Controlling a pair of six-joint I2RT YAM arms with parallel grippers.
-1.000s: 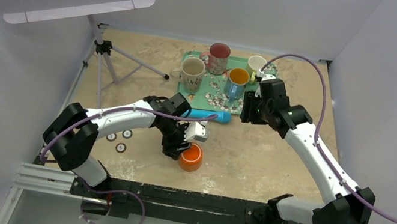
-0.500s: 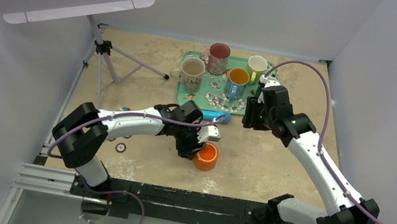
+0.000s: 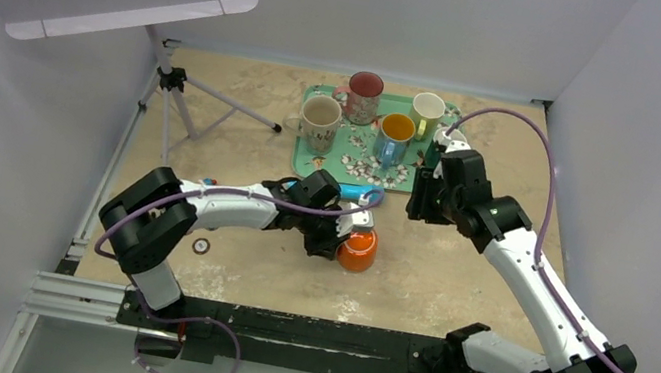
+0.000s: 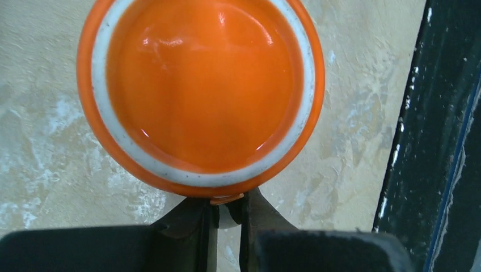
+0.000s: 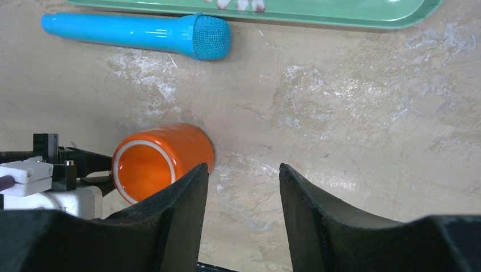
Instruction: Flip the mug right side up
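Note:
The orange mug (image 3: 357,249) is upside down near the table's middle, just in front of the tray. Its white-ringed base fills the left wrist view (image 4: 201,90) and faces up in the right wrist view (image 5: 161,158). I cannot tell whether it touches the table. My left gripper (image 3: 336,238) is shut on the mug's handle (image 4: 227,199), one finger (image 4: 190,226) on each side. My right gripper (image 3: 417,197) is open and empty, hovering above the table right of the mug (image 5: 244,181).
A blue microphone (image 3: 361,193) lies between the mug and the green floral tray (image 3: 351,139), which holds several upright mugs. A tripod (image 3: 184,96) stands at back left. Small round discs (image 3: 201,246) lie at front left. The black front rail (image 4: 437,141) is close by.
My left gripper has moved the mug to the right and a little farther back, still base-up. The right arm has shifted slightly right.

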